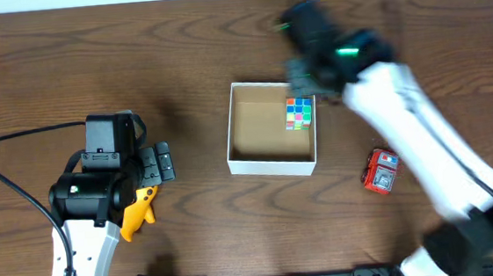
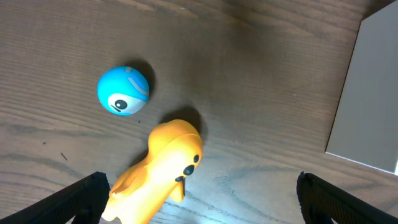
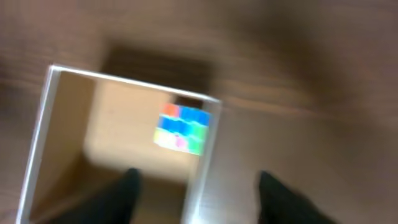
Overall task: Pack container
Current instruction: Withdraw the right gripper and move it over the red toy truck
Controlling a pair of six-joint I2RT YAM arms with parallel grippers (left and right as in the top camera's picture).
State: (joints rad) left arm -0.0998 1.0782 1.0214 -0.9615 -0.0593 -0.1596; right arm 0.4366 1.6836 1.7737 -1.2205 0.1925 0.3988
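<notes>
The container (image 1: 271, 163), a square white-walled box with a brown inside, sits mid-table. A multicoloured cube (image 1: 298, 113) lies in its right far corner; it also shows in the blurred right wrist view (image 3: 182, 129). My right gripper (image 3: 196, 190) is open and empty, its fingers high above the container's wall (image 3: 202, 180). My left gripper (image 2: 199, 199) is open and empty above a yellow animal toy (image 2: 158, 177), which also shows from overhead (image 1: 138, 212). A blue ball with an eye (image 2: 123, 90) lies beyond the animal.
A red toy (image 1: 380, 171) lies on the wooden table right of the container. A black cable (image 1: 7, 174) loops at the left. The right arm (image 1: 414, 134) stretches across the right side.
</notes>
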